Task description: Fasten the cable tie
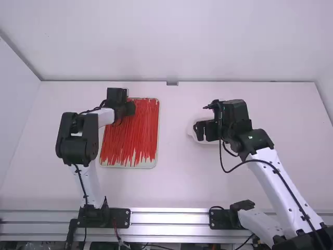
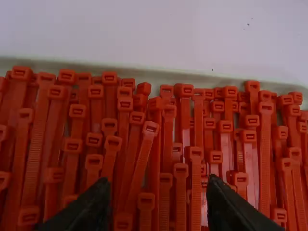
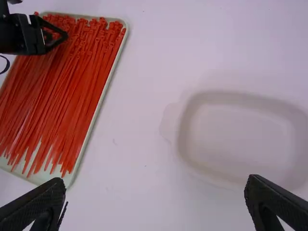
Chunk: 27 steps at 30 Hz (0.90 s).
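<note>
A thick pile of red cable ties [image 1: 130,134] lies lengthwise in a pale tray [image 1: 157,130] left of the table's middle. My left gripper [image 1: 126,110] hangs low over the pile's far end. In the left wrist view this gripper [image 2: 155,192] is open, its fingertips [image 2: 94,204] straddling several tie heads [image 2: 144,130] without holding any. My right gripper [image 1: 204,130] hovers right of the middle over a white dish [image 1: 193,134]. It stands wide open [image 3: 154,211] with nothing between its fingers, and the dish [image 3: 240,139] below holds nothing.
The right wrist view shows the tray's rim [image 3: 102,96], the ties [image 3: 57,91] and the left gripper [image 3: 48,33] at their far end. Bare white table [image 1: 177,166] separates tray and dish. White walls close the table at the back and sides.
</note>
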Available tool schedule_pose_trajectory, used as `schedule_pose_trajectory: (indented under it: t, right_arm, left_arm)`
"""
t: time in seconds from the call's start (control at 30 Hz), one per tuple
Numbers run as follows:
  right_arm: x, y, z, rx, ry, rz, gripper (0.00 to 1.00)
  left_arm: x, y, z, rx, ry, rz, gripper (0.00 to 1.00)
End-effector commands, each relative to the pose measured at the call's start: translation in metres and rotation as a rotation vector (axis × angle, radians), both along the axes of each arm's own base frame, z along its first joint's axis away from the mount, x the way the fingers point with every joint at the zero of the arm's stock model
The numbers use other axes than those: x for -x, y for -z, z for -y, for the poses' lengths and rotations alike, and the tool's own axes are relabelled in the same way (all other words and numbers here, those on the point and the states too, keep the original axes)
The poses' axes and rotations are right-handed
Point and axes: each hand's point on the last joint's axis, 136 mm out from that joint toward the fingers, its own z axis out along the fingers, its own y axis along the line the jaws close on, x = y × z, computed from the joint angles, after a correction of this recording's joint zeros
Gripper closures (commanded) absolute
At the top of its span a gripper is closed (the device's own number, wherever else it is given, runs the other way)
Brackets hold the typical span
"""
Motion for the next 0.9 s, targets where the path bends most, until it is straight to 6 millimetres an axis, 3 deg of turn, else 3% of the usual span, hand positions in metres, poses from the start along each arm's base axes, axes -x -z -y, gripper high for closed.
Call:
schedule_pose_trajectory:
  t: [0.0,0.23,0.43,0.67,0.87]
  right_arm:
    - [-0.004,-0.009,-0.002,-0.007,0.002,0.017,0.00]
    - [-0.003,-0.008,-0.002,-0.010,0.001,0.013,0.02]
    - [-0.003,-0.008,-0.002,-0.012,-0.001,0.012,0.01]
    - [-0.003,-0.008,-0.002,-0.012,-0.001,0.011,0.00]
    - [-0.003,-0.008,-0.002,-0.012,-0.001,0.011,0.00]
  left_arm:
    - [0.005,0.011,-0.002,0.001,-0.001,-0.026,0.43]
    - [-0.003,0.000,-0.003,-0.014,0.003,-0.027,0.36]
    - [0.006,-0.005,-0.003,-0.034,0.035,-0.130,0.42]
    - [-0.007,-0.018,-0.002,-0.046,0.049,-0.079,0.39]
    - [-0.001,-0.003,0.003,-0.034,0.063,-0.117,0.40]
